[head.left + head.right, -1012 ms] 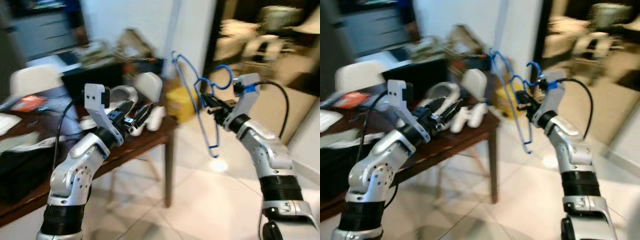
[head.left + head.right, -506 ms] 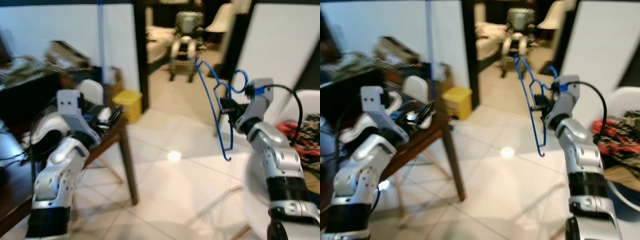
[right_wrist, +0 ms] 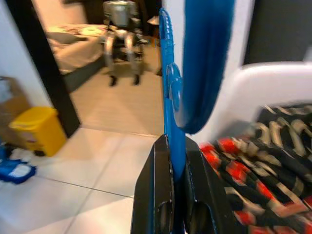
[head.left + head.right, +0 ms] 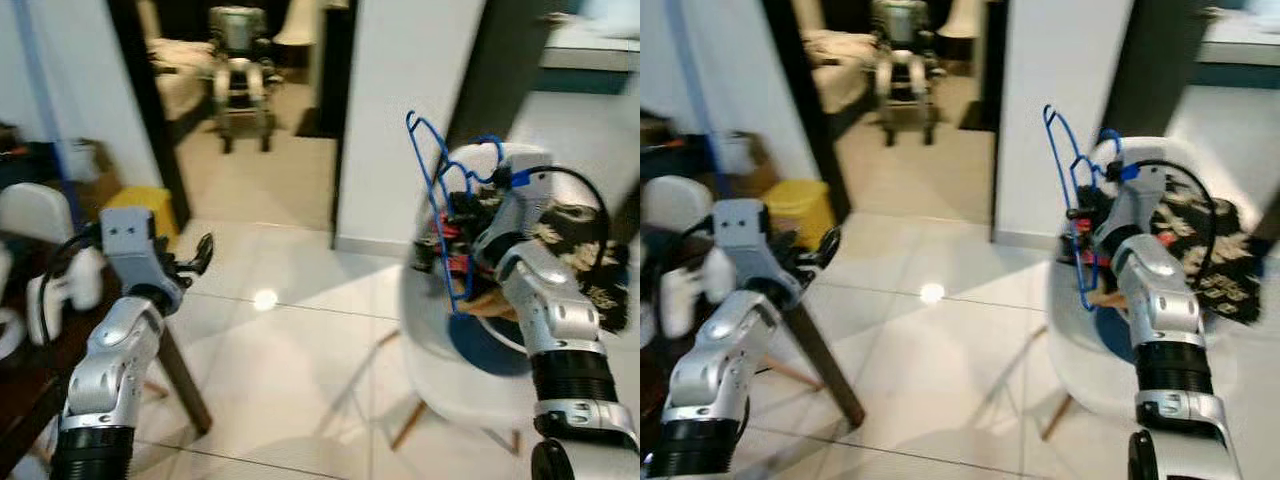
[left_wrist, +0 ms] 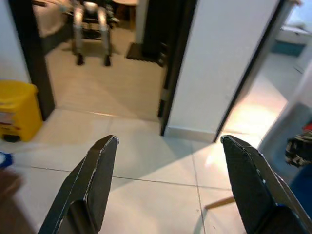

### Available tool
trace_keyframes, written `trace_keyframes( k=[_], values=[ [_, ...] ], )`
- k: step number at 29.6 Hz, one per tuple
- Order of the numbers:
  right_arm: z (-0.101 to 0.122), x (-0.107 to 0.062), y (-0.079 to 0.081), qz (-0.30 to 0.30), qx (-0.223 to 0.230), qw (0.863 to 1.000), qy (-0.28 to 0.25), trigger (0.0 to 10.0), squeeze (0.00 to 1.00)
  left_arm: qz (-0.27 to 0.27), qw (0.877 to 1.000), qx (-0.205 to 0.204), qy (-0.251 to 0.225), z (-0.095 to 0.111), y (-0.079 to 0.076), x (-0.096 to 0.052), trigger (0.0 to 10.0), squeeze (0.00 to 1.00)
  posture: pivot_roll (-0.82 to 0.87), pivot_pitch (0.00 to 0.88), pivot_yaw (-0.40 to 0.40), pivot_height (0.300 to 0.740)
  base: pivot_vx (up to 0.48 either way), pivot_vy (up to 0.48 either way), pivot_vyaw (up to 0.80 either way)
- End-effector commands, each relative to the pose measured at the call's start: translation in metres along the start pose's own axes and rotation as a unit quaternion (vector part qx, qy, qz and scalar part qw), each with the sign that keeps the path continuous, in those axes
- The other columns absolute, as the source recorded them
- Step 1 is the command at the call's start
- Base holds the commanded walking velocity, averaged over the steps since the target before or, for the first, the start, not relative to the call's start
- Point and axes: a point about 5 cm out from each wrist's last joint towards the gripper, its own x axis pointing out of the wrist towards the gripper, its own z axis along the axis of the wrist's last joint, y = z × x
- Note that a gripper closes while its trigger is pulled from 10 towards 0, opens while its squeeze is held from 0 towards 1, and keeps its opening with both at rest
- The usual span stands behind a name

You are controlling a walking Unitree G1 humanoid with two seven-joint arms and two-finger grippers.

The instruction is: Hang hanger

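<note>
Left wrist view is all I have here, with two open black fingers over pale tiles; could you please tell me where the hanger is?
Observer: The right gripper is shut on the thin blue wire hanger, held upright in front of the robot.
Operator: Thank you. What lies behind it?
Observer: A white moulded chair with patterned clothes heaped on its seat.
Operator: And my own arm?
Observer: The left gripper is held out, open, beside the corner of a dark wooden table.
</note>
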Motion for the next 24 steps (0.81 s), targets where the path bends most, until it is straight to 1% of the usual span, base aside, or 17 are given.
trace_keyframes(
  k=[1, 4, 5, 6, 8, 15, 19, 21, 23, 24],
  values=[
    [0.001, 0.002, 0.004, 0.005, -0.003, 1.0, -0.006, 10.0, 0.0, 0.006, 1.0, -0.001, 0.016, -0.008, 0.001, -0.002, 10.0, 0.0, -0.03, 0.0, 0.015, 0.74, 0.0, -0.341, 0.0],
    [0.005, 0.003, 0.008, 0.015, 0.004, 1.0, -0.02, 10.0, 0.0, 0.006, 1.0, 0.002, 0.015, -0.009, -0.001, -0.002, 10.0, 0.0, -0.03, 0.0, 0.014, 0.74, 0.0, -0.381, 0.0],
    [0.009, 0.004, 0.011, 0.023, 0.019, 0.999, -0.031, 10.0, 0.0, 0.004, 1.0, 0.002, 0.012, -0.009, -0.003, -0.001, 10.0, 0.0, -0.03, 0.0, 0.014, 0.74, 0.0, -0.398, 0.0],
    [0.009, 0.004, 0.011, 0.023, 0.019, 0.999, -0.031, 10.0, 0.0, 0.004, 1.0, 0.002, 0.012, -0.009, -0.003, -0.001, 10.0, 0.0, -0.03, 0.0, 0.014, 0.74, 0.0, -0.398, 0.0],
    [0.016, 0.005, 0.014, 0.035, 0.036, 0.998, -0.048, 10.0, 0.0, 0.005, 1.0, 0.003, 0.003, -0.007, -0.005, 0.001, 10.0, 0.0, -0.03, 0.0, 0.014, 0.74, 0.0, -0.409, 0.0],
    [0.021, 0.005, 0.017, 0.042, 0.041, 0.996, -0.06, 10.0, 0.0, 0.001, 1.0, 0.004, -0.008, -0.002, -0.009, 0.004, 10.0, 0.0, -0.03, 0.0, 0.014, 0.74, 0.0, -0.408, 0.0],
    [0.024, 0.006, 0.021, 0.049, 0.054, 0.995, -0.073, 10.0, 0.0, -0.005, 1.0, 0.001, -0.013, -0.001, -0.014, 0.008, 10.0, 0.0, -0.03, 0.0, 0.012, 0.74, 0.0, -0.409, 0.0],
    [0.027, 0.007, 0.025, 0.058, 0.062, 0.993, -0.084, 10.0, 0.0, -0.009, 1.0, -0.002, -0.013, -0.001, -0.018, 0.01, 10.0, 0.0, -0.03, 0.0, 0.013, 0.74, 0.0, -0.409, 0.0],
    [0.027, 0.007, 0.025, 0.058, 0.062, 0.993, -0.084, 10.0, 0.0, -0.009, 1.0, -0.002, -0.013, -0.001, -0.018, 0.01, 10.0, 0.0, -0.03, 0.0, 0.013, 0.74, 0.0, -0.409, 0.0],
    [0.03, 0.007, 0.027, 0.064, 0.063, 0.992, -0.09, 10.0, 0.0, -0.013, 1.0, -0.005, -0.014, -0.001, -0.022, 0.01, 10.0, 0.0, -0.03, 0.0, 0.013, 0.74, 0.0, -0.409, 0.0]
  ],
)
